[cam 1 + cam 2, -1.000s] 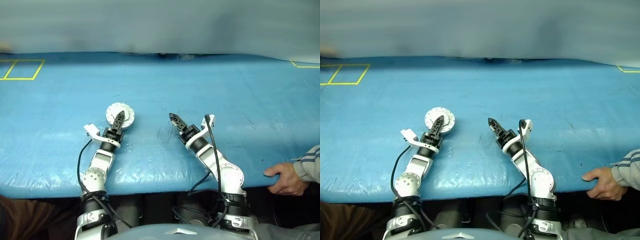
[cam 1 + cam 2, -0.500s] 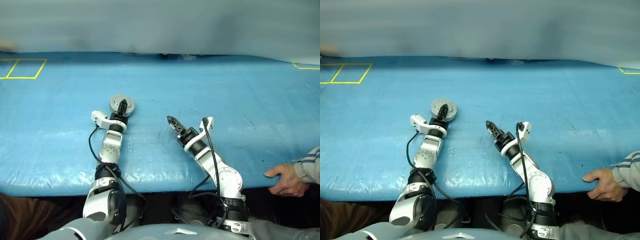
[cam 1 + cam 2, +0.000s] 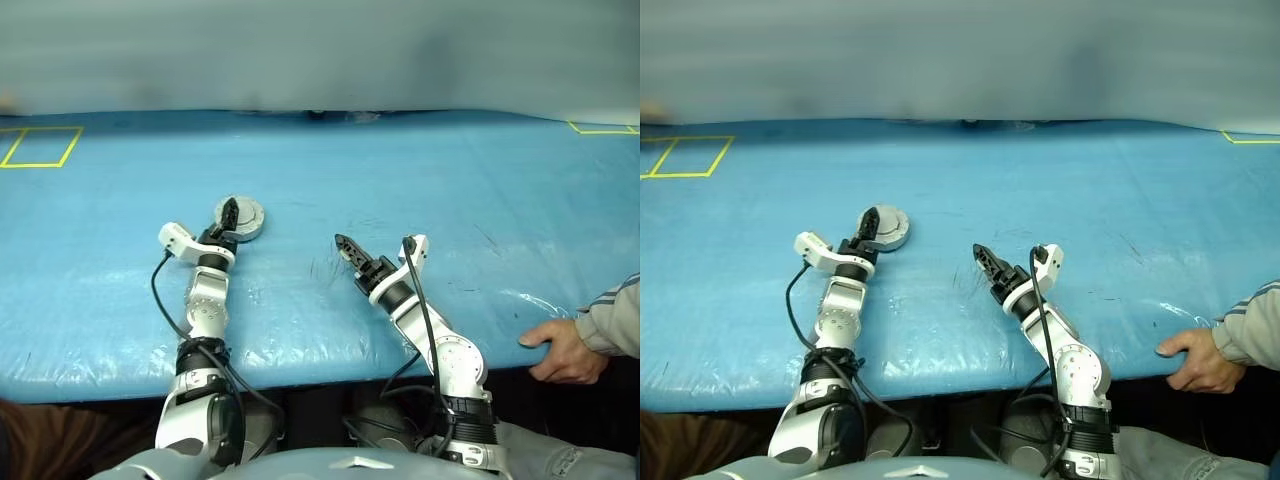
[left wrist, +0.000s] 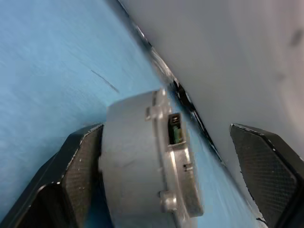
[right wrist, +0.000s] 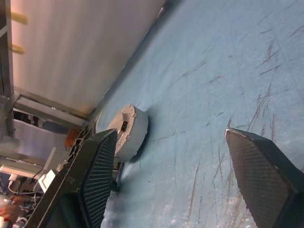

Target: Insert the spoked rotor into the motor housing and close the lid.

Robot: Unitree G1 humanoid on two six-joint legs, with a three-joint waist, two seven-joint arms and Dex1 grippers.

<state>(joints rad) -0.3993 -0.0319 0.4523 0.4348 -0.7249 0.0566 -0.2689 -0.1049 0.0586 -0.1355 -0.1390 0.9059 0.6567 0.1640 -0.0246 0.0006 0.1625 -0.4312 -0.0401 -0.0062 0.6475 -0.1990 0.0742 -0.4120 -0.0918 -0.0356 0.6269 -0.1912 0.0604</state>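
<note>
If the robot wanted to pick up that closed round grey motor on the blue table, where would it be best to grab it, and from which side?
Probably across its curved side wall, one finger on each side. The motor housing lies flat on the table with its lid shut, so only the rim offers opposite faces. Coming in low from the robot's side suits it: the left gripper already straddles it, jaws open.

Motor housing (image 3: 240, 216) closed: lid (image 4: 130, 156) down on top, plain grey face outward, so the unit reads as one round, flat grey puck lying flat on the blue counter (image 3: 420, 180). Side wall shows small bosses around a raised rim and a little dark slot with a green part inside. It lies about midway between the counter's front and back edges, left of its middle. Spoked rotor not visible with the lid shut.
</note>
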